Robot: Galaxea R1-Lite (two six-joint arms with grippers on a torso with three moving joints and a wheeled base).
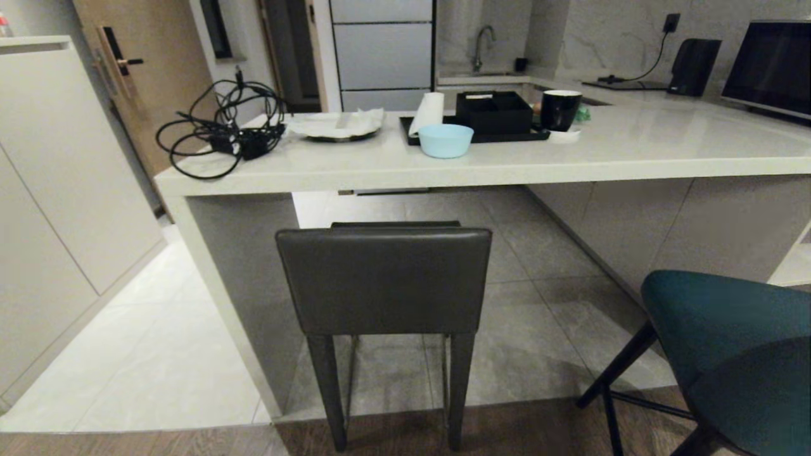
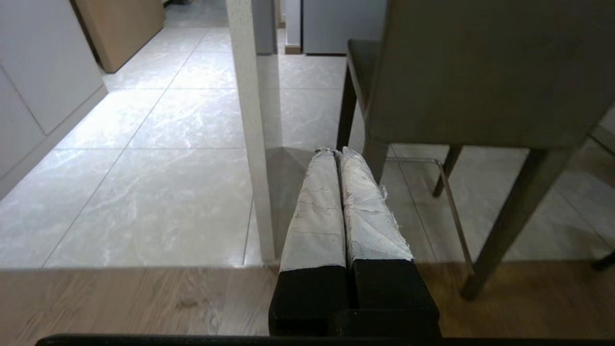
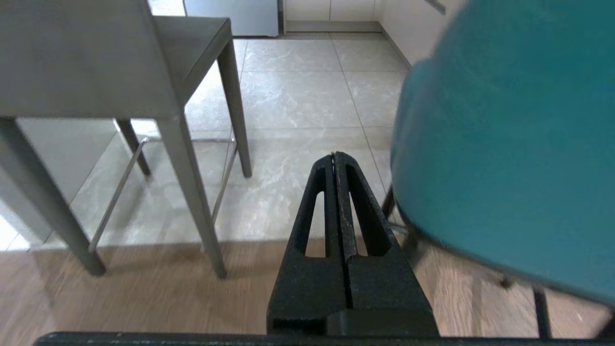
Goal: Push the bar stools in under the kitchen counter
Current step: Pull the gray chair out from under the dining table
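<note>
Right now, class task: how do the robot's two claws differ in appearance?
The left claw has black fingers wrapped in frayed whitish tape, black bases bare. The right claw is all black and rough-textured, its tapered fingers each pierced by a long slot. No cables show on either claw.

The desk (image 1: 633, 152) is topped in glossy off-white, while the square-backed stool (image 1: 383, 288) is covered in dark grey-brown and the rounded stool (image 1: 735, 354) in teal over thin black legs. A pale blue bowl (image 1: 445, 140), a black tray (image 1: 481, 135), a black mug (image 1: 560, 109) and black cables (image 1: 222, 126) are seen on the desk. The floor (image 1: 538, 304) is laid in grey marbled tile edged by brown wood-grain boards; the left gripper (image 2: 335, 152) is wrapped in white, the right gripper (image 3: 335, 155) left black.
</note>
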